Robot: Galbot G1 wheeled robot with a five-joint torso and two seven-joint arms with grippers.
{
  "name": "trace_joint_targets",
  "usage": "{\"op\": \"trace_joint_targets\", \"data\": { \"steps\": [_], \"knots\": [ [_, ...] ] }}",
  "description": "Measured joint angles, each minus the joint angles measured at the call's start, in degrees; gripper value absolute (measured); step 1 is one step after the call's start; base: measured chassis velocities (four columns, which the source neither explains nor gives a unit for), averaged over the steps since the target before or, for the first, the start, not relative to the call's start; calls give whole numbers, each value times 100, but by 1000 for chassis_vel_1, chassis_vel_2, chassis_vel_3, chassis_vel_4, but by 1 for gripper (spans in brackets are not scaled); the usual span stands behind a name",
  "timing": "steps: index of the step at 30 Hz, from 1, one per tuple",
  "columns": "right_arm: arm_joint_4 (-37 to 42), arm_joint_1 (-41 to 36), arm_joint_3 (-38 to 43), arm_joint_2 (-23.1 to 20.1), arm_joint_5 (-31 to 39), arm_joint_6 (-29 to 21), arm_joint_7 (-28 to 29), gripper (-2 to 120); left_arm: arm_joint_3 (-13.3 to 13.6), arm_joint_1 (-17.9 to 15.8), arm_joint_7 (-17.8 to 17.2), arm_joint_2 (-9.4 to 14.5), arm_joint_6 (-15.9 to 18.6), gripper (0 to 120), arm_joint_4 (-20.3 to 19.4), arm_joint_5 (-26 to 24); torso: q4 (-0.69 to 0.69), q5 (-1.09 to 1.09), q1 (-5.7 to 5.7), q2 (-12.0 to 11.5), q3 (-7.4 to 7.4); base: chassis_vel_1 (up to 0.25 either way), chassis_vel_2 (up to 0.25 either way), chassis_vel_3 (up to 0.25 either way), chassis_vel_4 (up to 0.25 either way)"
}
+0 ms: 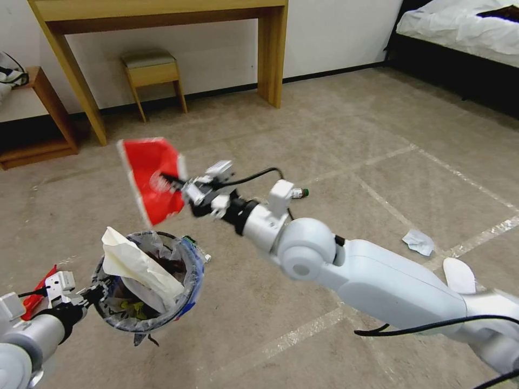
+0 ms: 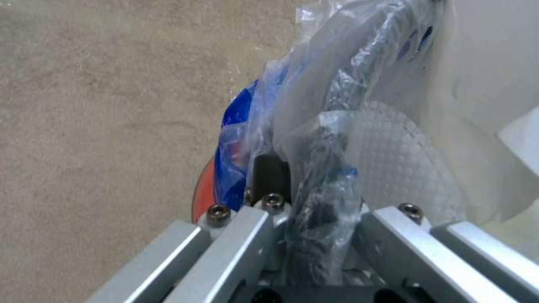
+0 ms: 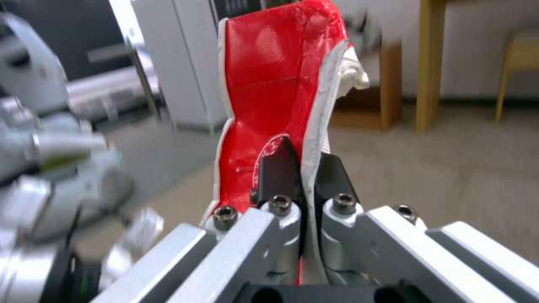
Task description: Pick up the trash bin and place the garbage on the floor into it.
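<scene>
My left gripper [image 1: 97, 294] is shut on the rim of the trash bin [image 1: 190, 283], holding it off the floor at lower left. Its clear blue-printed bag holds white paper [image 1: 138, 265] and other litter. In the left wrist view the fingers [image 2: 270, 176] pinch the bagged rim [image 2: 323, 198], with red bin wall [image 2: 202, 198] beside. My right gripper [image 1: 175, 183] is shut on a flattened red wrapper [image 1: 151, 175], held in the air just above and behind the bin. The right wrist view shows the wrapper [image 3: 269, 84] clamped between black fingers [image 3: 276, 170].
On the floor lie a small bottle with a green cap [image 1: 300, 192], a crumpled tissue [image 1: 419, 241] and a white piece [image 1: 459, 275] at right. A wooden desk [image 1: 270, 48], stool [image 1: 151, 73] and low shelf [image 1: 43, 108] stand behind; a bed [image 1: 459, 27] at far right.
</scene>
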Motion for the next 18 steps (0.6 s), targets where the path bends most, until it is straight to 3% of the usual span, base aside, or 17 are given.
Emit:
{"op": "trace_joint_targets", "data": {
  "steps": [7, 18],
  "knots": [
    [-212, 373, -648, 395, 7, -621, 576, 0, -3, -33, 0, 47, 0, 1, 55, -23, 0, 0, 0, 0, 0, 0, 0, 0, 0],
    [-395, 643, -1389, 591, 22, -1046, 863, 0, -33, -63, 0, 50, -6, 1, 64, -56, 0, 0, 0, 0, 0, 0, 0, 0, 0]
  ]
}}
